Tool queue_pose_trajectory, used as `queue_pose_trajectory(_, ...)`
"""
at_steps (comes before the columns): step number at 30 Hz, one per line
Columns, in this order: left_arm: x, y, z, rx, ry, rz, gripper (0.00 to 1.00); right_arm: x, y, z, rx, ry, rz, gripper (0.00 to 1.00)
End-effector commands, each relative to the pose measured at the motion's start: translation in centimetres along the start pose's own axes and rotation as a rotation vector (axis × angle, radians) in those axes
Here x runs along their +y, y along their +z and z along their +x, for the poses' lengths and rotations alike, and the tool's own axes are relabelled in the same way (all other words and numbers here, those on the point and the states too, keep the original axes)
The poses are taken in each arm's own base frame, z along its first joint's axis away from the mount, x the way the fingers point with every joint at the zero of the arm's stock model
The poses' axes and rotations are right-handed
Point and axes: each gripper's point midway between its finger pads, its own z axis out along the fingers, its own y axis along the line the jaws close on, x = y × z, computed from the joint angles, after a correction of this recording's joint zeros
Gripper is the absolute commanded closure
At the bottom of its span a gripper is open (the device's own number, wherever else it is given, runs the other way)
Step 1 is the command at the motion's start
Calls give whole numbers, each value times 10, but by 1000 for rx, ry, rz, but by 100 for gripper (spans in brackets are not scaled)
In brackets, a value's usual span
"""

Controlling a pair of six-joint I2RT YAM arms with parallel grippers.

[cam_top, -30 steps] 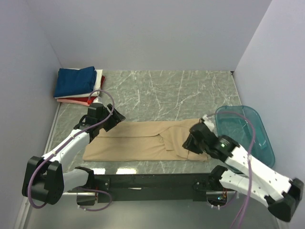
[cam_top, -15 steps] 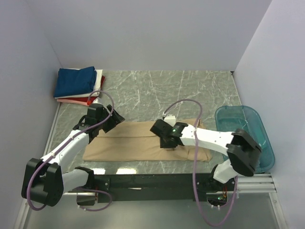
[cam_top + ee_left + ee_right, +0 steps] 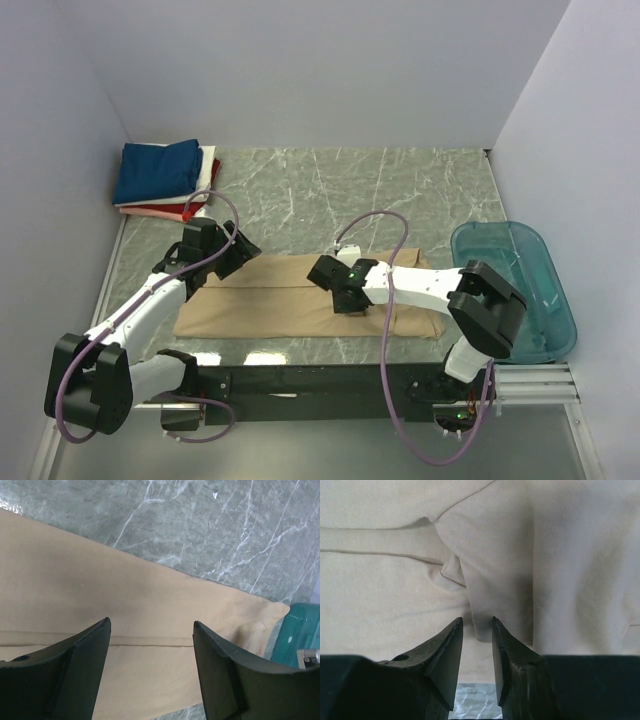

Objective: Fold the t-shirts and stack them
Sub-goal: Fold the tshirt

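1. Folded t-shirts (image 3: 160,172): stack in the far left corner of the marble table (image 3: 400,190), navy on top, with white, red and pink edges showing below.
2. Left gripper (image 3: 240,250) (image 3: 151,625): over the left end of the tan shirt. Fingers (image 3: 80,665) spread wide, nothing between them.
3. Tan t-shirt (image 3: 270,300) (image 3: 100,595) (image 3: 380,595): lies flat across the near middle of the table, with a flap folded over near its centre.
4. Right gripper (image 3: 338,292) (image 3: 476,622): at the shirt's middle, low over the flap. Fingers (image 3: 445,650) leave a narrow gap; cannot tell whether the hem is pinched.
5. Teal tub (image 3: 540,250) (image 3: 300,625): at the right edge, just beside the shirt's right end.
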Motion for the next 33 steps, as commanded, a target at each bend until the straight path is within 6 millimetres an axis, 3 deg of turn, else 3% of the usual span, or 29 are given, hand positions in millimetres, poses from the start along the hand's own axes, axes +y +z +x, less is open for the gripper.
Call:
queue_pose_trajectory(1, -18, -6, -16, -50, 34, 48, 28, 3, 2, -11, -54, 21, 12, 64)
queue_pose_trajectory(3, -17, -6, -15, -48, 34, 48, 28, 1, 4, -9, -47, 17, 25, 64)
queue_pose_trajectory(10, -17, -7, -14, -50, 33, 52, 28, -2, 2, -12, -55, 27, 37, 96)
queue_pose_trajectory(12, -17, -7, -14, -49, 31, 52, 28, -4, 0, -11, -52, 25, 44, 100)
queue_pose_trajectory(18, -18, -10, -15, -57, 37, 50, 28, 2, -33, -30, -89, 33, -28, 100)
queue_pose_trajectory(25, -18, -11, -16, -60, 31, 52, 28, 25, -76, -46, -94, 6, -203, 100)
queue_pose_trajectory(33, -17, -11, -16, -61, 31, 49, 28, 48, -84, -48, -67, -1, -313, 100)
